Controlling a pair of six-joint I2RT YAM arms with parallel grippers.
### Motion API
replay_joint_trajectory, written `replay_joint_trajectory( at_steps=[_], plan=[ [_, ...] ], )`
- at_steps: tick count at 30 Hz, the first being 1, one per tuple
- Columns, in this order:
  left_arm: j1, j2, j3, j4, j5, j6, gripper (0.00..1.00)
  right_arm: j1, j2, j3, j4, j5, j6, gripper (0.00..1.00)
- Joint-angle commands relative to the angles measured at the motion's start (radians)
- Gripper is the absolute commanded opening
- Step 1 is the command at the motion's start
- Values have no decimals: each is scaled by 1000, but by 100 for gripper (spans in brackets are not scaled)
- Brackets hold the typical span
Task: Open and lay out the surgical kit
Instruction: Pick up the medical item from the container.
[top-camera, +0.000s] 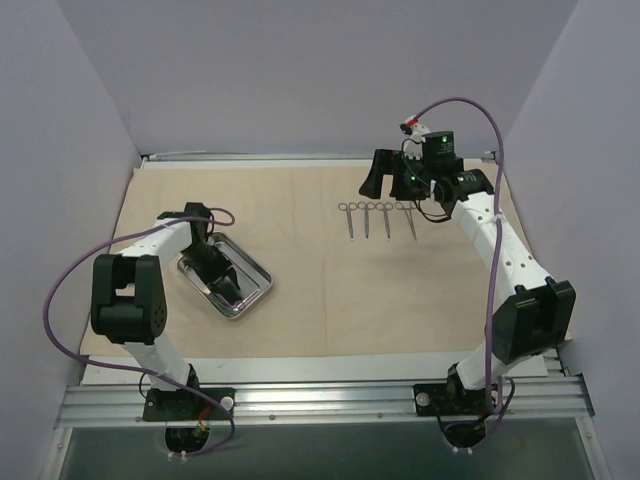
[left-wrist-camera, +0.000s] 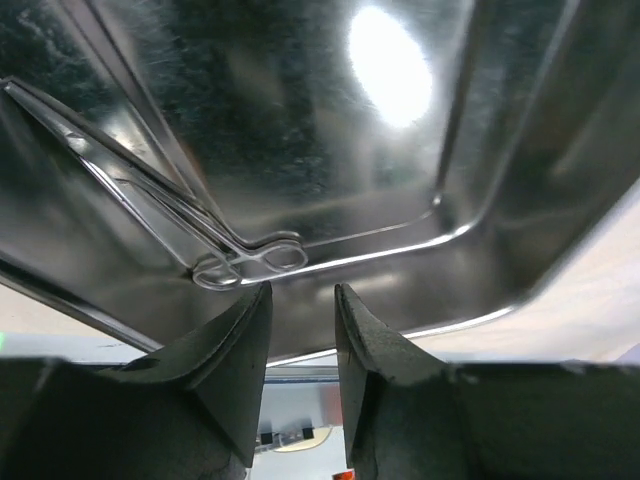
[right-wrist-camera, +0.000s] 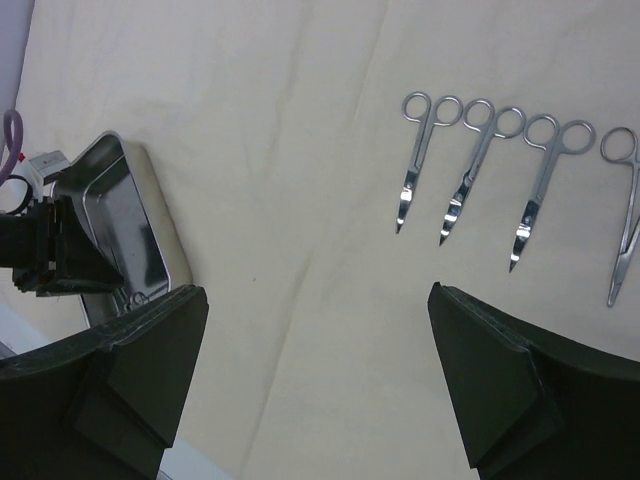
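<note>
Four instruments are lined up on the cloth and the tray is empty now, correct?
Not quite. Four instruments lie in a row on the cloth, but the tray is not empty: the left wrist view shows one more instrument lying in it, just ahead of the left gripper.

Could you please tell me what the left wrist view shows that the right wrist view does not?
Only the left wrist view: a pair of scissors lying inside the tray, its rings just ahead of the left pincer, whose tips are slightly apart. Only the right wrist view: four scissors in a row on the cloth, beyond the wide-open right pincer. Both: the tray and the cloth.
</note>
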Motion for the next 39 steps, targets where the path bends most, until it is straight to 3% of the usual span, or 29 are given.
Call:
replay_joint_trajectory(
  at_steps=[1,16,32,37,39],
  plan=[
    [-6,12,-26,33,-40,-65,41,2,-73,-31,-18,27,-5,100],
    [-51,150,-52,94,-30,-84,43,3,-137,-82,-48,44,1,100],
    [-65,207,167,5,-201,74,11,15,-195,-126,-38,59,59,100],
    [-66,215,228,-2,-223,105,9,26,-183,-119,-22,44,68,100],
    [-69,206,228,-2,-209,111,18,28,-172,-111,-27,39,68,100]
  ],
)
